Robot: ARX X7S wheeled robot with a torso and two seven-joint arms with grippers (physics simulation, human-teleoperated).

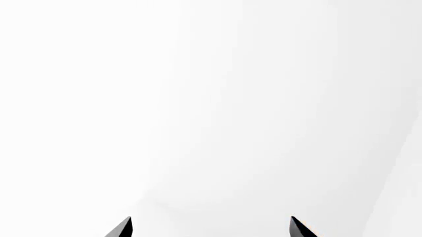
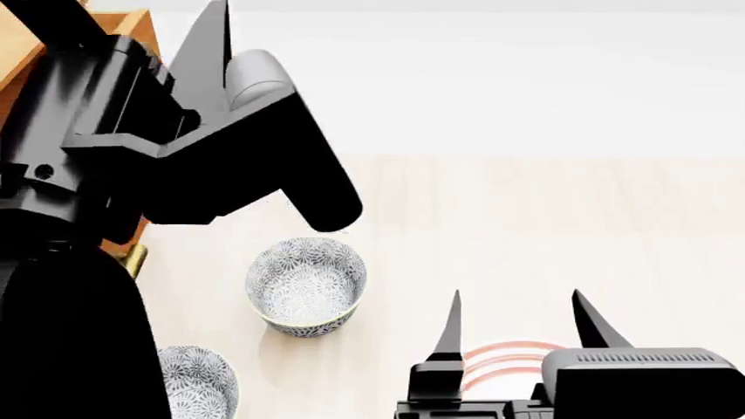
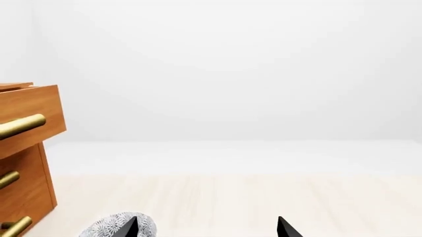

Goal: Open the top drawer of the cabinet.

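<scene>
- Black, the right gripper (image 2: 518, 327) stands low in the view with its two pointed fingers well apart and nothing between them.
- Pink-red curved rings (image 2: 503, 362) show on the surface just behind those fingers; what they belong to cannot be told.
- Pale wood grain marks the tabletop (image 2: 524, 227), which carries two patterned bowls on the robot's left side.
- One patterned bowl (image 2: 198, 384) sits at the lower edge, partly hidden by the left arm; the second bowl (image 2: 306, 286) stands a little farther out, upright and apart from the first.
- Farther left, the left arm (image 2: 174, 148) covers most of the cabinet (image 2: 138, 26), leaving only an orange-brown corner and a bit of brass by the arm.
- From the left wrist view, the left gripper (image 1: 211, 228) shows only two dark tips set wide apart against plain white, with nothing held.
- From the right wrist view, the top drawer (image 3: 29, 118) juts forward beyond the two lower drawers (image 3: 23, 192), its brass handle (image 3: 20, 126) clear of either gripper.
</scene>
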